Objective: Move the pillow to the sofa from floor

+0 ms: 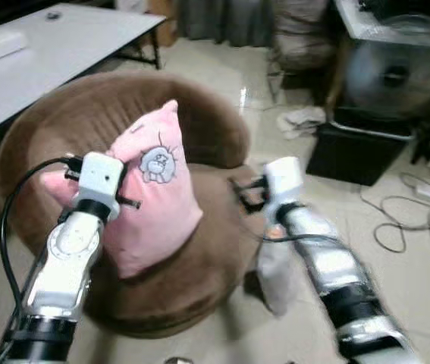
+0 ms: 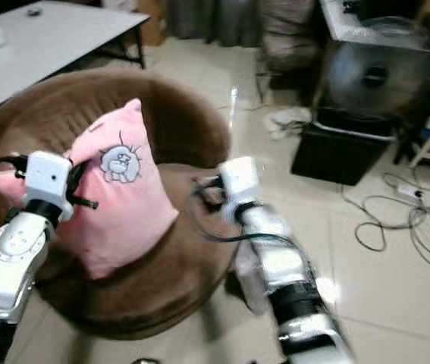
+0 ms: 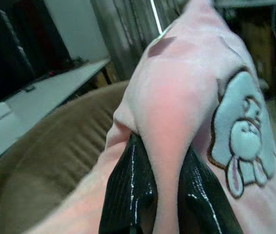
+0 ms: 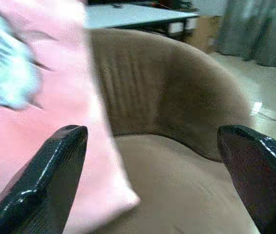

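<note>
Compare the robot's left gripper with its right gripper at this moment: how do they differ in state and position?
The left gripper has its jaws shut on a fold of the pink pillow; the right gripper has its jaws wide open and holds nothing. The left gripper is at the pillow's left side, in contact; the right gripper hangs over the sofa seat beside the pillow. Both have black fingers and are over the brown sofa.

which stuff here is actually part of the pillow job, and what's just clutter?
Job: pink pillow, on the brown sofa; left gripper pinching the pillow; right gripper open beside it.

Clutter: white table, fan, floor cables, black box.
</note>
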Tool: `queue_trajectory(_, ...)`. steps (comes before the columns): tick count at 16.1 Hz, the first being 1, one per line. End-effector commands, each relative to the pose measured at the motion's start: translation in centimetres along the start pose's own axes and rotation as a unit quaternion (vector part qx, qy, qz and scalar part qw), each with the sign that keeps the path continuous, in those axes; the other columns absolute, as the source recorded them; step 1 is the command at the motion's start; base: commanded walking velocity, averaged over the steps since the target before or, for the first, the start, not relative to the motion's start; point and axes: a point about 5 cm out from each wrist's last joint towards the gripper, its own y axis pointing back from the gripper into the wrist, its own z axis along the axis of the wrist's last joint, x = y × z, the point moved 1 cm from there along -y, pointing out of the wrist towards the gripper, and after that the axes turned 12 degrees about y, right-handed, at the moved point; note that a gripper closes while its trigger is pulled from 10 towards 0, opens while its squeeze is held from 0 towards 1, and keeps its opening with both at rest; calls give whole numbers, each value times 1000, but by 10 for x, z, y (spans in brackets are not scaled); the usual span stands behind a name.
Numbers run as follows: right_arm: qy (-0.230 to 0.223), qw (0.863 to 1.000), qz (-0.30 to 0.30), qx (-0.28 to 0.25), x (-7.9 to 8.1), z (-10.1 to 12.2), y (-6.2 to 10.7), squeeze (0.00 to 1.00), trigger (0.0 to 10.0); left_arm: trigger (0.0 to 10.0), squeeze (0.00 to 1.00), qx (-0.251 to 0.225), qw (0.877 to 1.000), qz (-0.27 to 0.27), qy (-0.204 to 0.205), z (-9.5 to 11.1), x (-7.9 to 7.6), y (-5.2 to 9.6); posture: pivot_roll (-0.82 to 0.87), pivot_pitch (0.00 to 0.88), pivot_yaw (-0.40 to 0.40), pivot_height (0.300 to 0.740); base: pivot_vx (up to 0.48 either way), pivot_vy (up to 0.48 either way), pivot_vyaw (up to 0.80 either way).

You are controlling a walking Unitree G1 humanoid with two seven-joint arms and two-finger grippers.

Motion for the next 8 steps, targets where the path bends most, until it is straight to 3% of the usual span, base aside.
queue_trajectory(1,4,999,-30,14,-17,-5,7,0,10000,10000,0,-45,997,-56,-13,20,-22,-10,212,0,21,740,368,0,0)
queue_trajectory(4,6,1000,-16,14,-20,-5,10,0,10000,10000,0,-44,997,-63,-12,22,-26,-14,202,0,10,740,364,0,0)
queue_trajectory(6,71,995,69,11,-13,-7,18,0,10000,10000,0,-19,998,-63,-6,18,-25,-17,203,0,6,740,0,0,0)
queue_trajectory(8,75,993,88,5,-21,-6,25,0,10000,10000,0,6,996,-87,-27,14,-27,-18,202,0,5,740,0,0,0)
